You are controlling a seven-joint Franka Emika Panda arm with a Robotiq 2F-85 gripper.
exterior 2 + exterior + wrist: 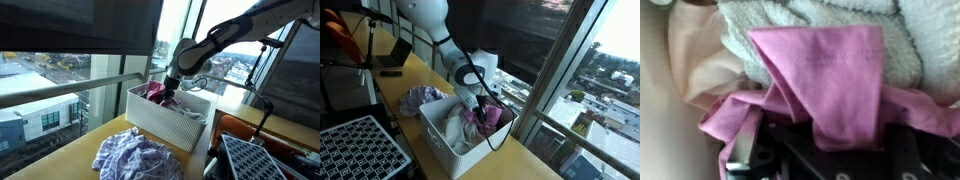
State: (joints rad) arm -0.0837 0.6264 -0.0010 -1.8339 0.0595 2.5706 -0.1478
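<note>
My gripper (478,105) reaches down into a white basket (440,142) full of laundry on a wooden table. In the wrist view the gripper (835,135) is shut on a fold of pink cloth (830,70), which bunches up between the dark fingers. A white towel (800,15) and a pale pink garment (695,60) lie under and beside it. In an exterior view the gripper (170,92) sits at the far end of the basket (160,125), with the pink cloth (157,92) showing above the rim. The fingertips are hidden by fabric.
A crumpled lavender cloth (135,158) lies on the table outside the basket. A black grid calibration board (360,150) sits near the table's corner, and a laptop (392,58) stands further back. A large window with a rail runs along the table's long edge.
</note>
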